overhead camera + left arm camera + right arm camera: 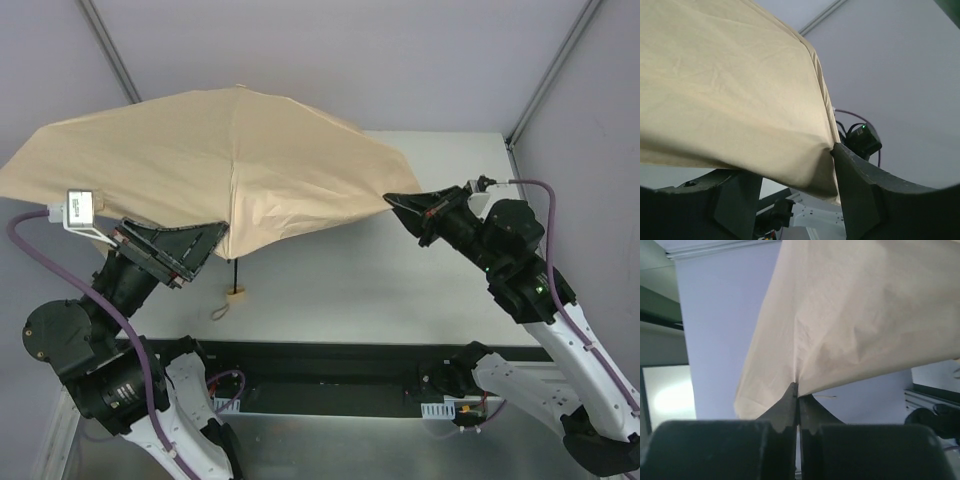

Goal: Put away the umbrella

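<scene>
The umbrella is open, its beige canopy spread over the back left of the table. Its thin dark shaft hangs down to the pale knob handle, which rests on the table with a strap loop. My right gripper is shut on the canopy's right edge, and in the right wrist view the fabric is pinched between the tips. My left gripper is open at the canopy's front edge. In the left wrist view the fabric sags between the wide jaws, and the right finger touches it.
The white table lies below the umbrella. A black rail runs along its near edge between the arm bases. Purple cables trail from both arms. Grey walls and metal frame posts enclose the back and right.
</scene>
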Controlling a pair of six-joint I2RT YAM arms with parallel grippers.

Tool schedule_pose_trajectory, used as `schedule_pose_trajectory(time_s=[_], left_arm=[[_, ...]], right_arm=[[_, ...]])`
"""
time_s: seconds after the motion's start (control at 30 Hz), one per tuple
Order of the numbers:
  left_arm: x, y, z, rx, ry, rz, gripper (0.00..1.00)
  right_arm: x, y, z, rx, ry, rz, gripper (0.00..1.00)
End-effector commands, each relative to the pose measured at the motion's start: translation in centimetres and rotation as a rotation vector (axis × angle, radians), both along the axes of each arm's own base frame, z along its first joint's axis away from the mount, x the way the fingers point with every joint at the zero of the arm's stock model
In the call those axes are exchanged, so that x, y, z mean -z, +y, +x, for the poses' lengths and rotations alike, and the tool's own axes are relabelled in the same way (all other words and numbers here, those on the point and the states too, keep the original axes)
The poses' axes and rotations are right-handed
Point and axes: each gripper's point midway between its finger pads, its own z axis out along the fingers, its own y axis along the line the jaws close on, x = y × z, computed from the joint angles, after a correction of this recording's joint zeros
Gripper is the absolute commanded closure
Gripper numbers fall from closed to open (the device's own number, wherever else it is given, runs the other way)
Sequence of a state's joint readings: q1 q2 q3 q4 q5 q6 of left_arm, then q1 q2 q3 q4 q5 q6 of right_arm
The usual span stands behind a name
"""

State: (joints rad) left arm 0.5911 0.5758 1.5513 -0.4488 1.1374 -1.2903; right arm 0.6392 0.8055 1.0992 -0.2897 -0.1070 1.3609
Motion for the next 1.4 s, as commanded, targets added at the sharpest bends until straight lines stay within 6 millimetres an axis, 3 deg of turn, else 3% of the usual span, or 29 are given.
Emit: schedule_pose_trajectory(time_s=[0.0, 0.1, 0.23, 0.33, 0.43, 0.57, 0.7, 0.83, 0.93, 1.03, 1.13, 1.2, 1.37], left_arm=[[1.7, -2.7, -3.5, 0.075, -0.159, 0.251, 0.41], [2.8, -3.9, -5.8, 0.074, -0.229, 0.320, 0.47], [4.9, -4.5, -7.3, 0.025, -0.224, 0.360, 0.49], [5.7, -2.4, -7.0, -0.127, -0.136, 0.347, 0.40], [4.5, 0.1, -6.0, -0.164, 0.024, 0.133, 0.33], [1.2, -0.2, -6.2, -0.145, -0.030, 0.109, 0.24], [0.7, -0.7, -5.2, -0.067, -0.010, 0.100, 0.29], [0.5, -1.9, -5.9, 0.020, -0.147, 0.233, 0.43], [1.1, -2.8, -6.8, 0.091, -0.275, 0.340, 0.48], [2.0, -3.4, -7.5, 0.145, -0.352, 0.400, 0.45], [3.0, -3.5, -7.5, 0.190, -0.367, 0.389, 0.34], [3.7, -3.5, -7.5, 0.208, -0.357, 0.376, 0.32], [6.1, -3.0, -6.8, 0.264, -0.335, 0.361, 0.49]], right_arm=[[-6.0, -1.1, 0.1, 0.061, -0.028, 0.195, 0.99], [-6.4, -1.5, 0.5, 0.091, -0.010, 0.199, 1.00], [-6.4, -1.3, 0.9, 0.100, 0.023, 0.198, 1.00], [-6.2, -2.2, 1.4, 0.148, -0.003, 0.161, 1.00], [-5.7, -2.2, 1.1, 0.110, -0.032, 0.110, 0.99], [-3.4, -3.3, 0.8, 0.146, -0.049, 0.054, 1.00], [-1.9, -6.1, 1.6, 0.268, -0.088, 0.011, 1.00], [-1.9, -8.7, 3.2, 0.366, -0.110, -0.045, 1.00], [-2.3, -9.8, 5.7, 0.431, -0.086, -0.056, 1.00], [-3.5, -10.7, 7.7, 0.480, -0.089, -0.089, 1.00], [-4.1, -11.6, 9.3, 0.524, -0.078, -0.117, 1.00], [-4.2, -12.0, 9.9, 0.542, -0.068, -0.135, 1.00], [-3.2, -13.0, 10.6, 0.590, -0.029, -0.174, 1.00]])
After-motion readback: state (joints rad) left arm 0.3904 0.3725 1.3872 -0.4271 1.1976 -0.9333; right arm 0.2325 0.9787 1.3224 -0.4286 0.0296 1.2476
